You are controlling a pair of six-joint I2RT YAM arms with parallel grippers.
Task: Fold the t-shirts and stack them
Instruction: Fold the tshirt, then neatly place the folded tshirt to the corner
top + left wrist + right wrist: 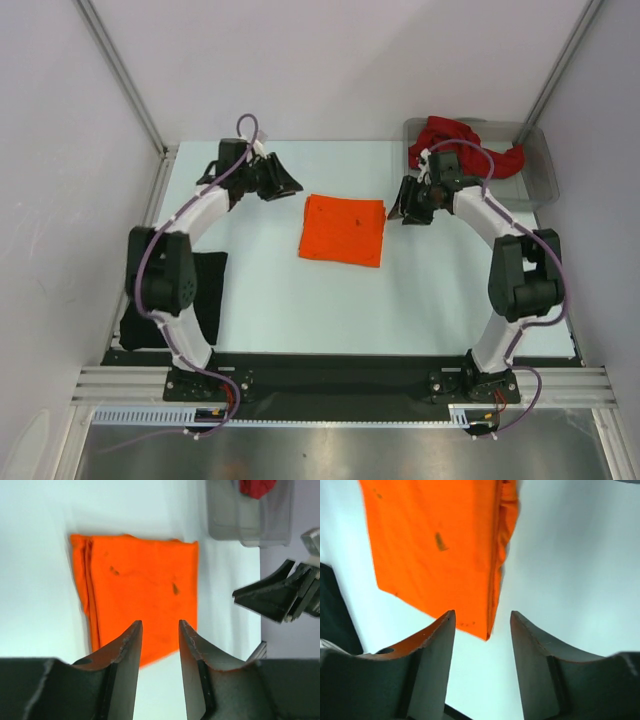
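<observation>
A bright orange t-shirt (342,230) lies folded into a flat rectangle in the middle of the table, with small dark specks on top (140,595) (435,550). My left gripper (283,188) (160,625) hovers just off its left edge, open and empty. On the opposite side my right gripper (400,212) (482,616) is open too, nothing between its fingers, near the shirt's right corner. The dark red t-shirt (460,145) (256,487) is bunched in the tray. The black t-shirt (205,290) lies at the left, partly under my left arm.
The clear grey plastic tray (535,160) (250,515) stands at the back right corner. White walls with metal posts close in the table on three sides. The right gripper's fingers (270,597) show in the left wrist view.
</observation>
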